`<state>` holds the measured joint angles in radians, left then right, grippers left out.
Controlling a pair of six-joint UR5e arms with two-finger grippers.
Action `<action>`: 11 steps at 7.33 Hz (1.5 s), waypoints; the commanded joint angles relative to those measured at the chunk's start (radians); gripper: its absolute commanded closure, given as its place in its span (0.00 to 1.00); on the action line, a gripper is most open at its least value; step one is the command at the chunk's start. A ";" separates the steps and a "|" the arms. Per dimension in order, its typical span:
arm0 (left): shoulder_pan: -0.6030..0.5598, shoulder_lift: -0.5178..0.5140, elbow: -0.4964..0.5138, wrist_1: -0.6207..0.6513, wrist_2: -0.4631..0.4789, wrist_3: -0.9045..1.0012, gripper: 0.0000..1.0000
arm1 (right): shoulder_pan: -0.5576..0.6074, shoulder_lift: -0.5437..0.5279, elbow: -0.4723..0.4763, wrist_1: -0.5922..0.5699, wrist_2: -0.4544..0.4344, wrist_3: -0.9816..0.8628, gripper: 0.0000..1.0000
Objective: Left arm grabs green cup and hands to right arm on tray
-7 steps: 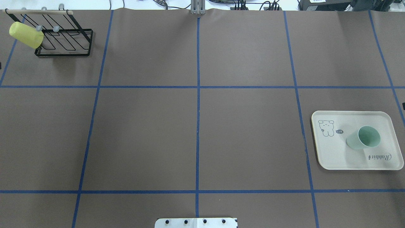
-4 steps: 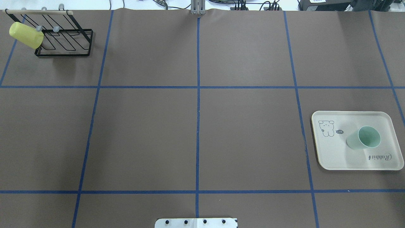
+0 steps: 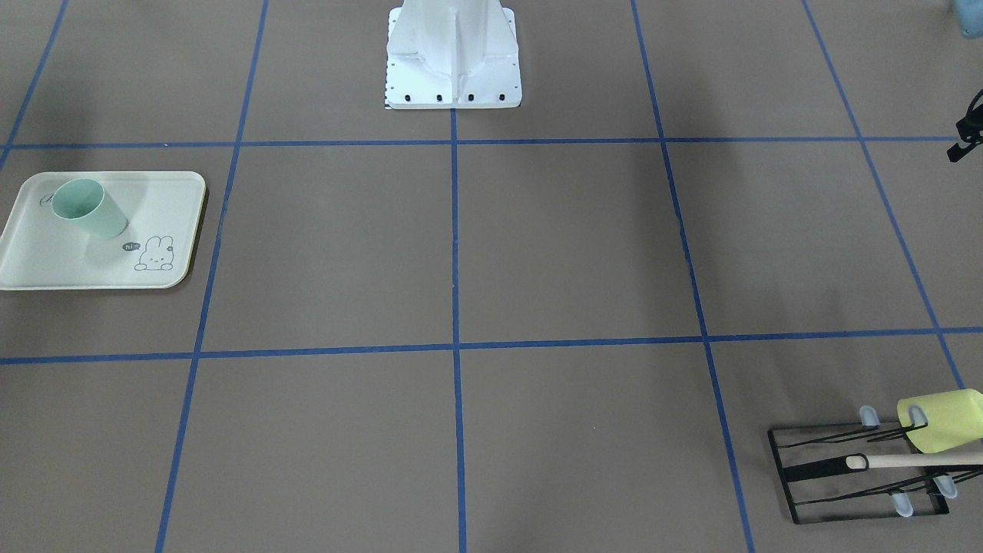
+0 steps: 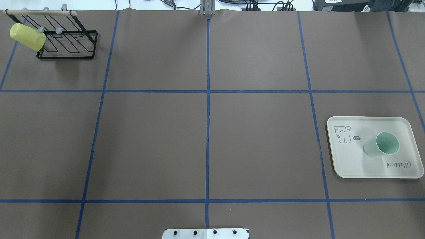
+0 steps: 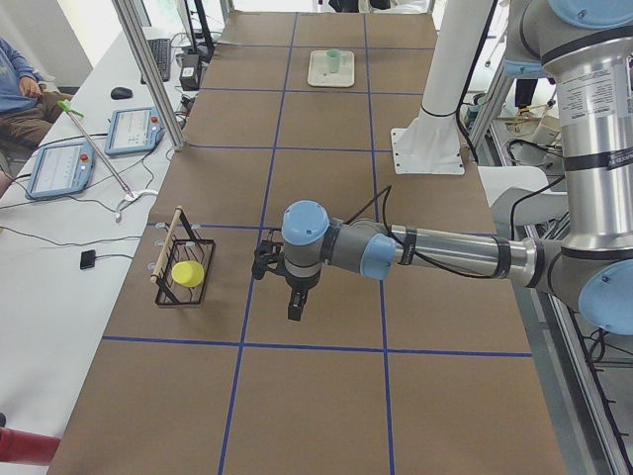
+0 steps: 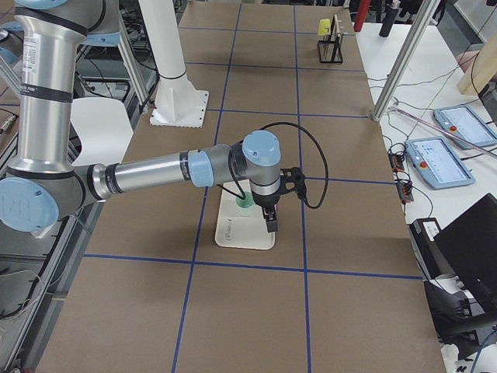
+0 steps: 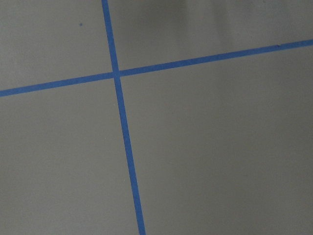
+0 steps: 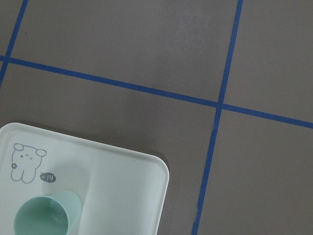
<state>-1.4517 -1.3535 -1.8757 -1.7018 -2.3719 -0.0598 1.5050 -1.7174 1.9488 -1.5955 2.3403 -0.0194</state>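
The green cup [image 4: 382,144] stands upright, mouth up, on the cream tray [image 4: 348,162] at the table's right side; it also shows in the front-facing view [image 3: 84,207] and the right wrist view [image 8: 46,218]. Neither gripper shows in the overhead view. The left gripper [image 5: 295,305] hangs over bare table right of the rack, seen in the exterior left view and partly at the front-facing view's right edge. The right gripper [image 6: 269,225] hangs above the tray [image 6: 241,233] beside the cup [image 6: 243,203], not touching it, seen only in the exterior right view. I cannot tell whether either is open or shut.
A yellow-green cup [image 4: 27,36] hangs on a black wire rack [image 4: 71,46] at the far left corner. The robot's white base plate [image 4: 206,233] sits at the near middle edge. Blue tape lines divide the brown table. An operator sits beyond the far edge.
Small dark bits at the overhead view's left and right edges have left the view. The cup and the tray have not moved.
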 commanded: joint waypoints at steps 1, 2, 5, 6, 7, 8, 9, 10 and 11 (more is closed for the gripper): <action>-0.001 -0.013 0.012 0.004 0.000 0.000 0.00 | -0.006 0.021 -0.007 -0.037 -0.003 -0.001 0.00; 0.001 -0.018 0.012 0.004 -0.003 -0.023 0.00 | -0.011 0.022 -0.013 -0.037 -0.004 -0.001 0.00; 0.001 -0.022 0.016 0.005 -0.003 -0.028 0.00 | -0.011 0.022 -0.016 -0.035 -0.003 -0.001 0.00; 0.001 -0.022 0.017 0.005 -0.003 -0.028 0.00 | -0.011 0.025 -0.017 -0.035 -0.003 -0.001 0.00; 0.001 -0.022 0.017 0.005 -0.003 -0.028 0.00 | -0.011 0.036 -0.028 -0.035 -0.004 -0.001 0.00; 0.001 -0.022 0.017 0.004 -0.003 -0.028 0.00 | -0.011 0.042 -0.036 -0.035 -0.003 -0.001 0.00; 0.001 -0.024 0.017 0.004 -0.003 -0.028 0.00 | -0.011 0.042 -0.036 -0.037 -0.003 -0.001 0.00; 0.002 -0.024 0.017 0.004 -0.001 -0.028 0.00 | -0.011 0.042 -0.036 -0.035 -0.003 -0.001 0.00; 0.002 -0.024 0.017 0.004 -0.003 -0.028 0.00 | -0.011 0.044 -0.037 -0.035 -0.003 -0.001 0.00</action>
<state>-1.4501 -1.3773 -1.8592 -1.6981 -2.3740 -0.0874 1.4941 -1.6752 1.9130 -1.6310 2.3377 -0.0199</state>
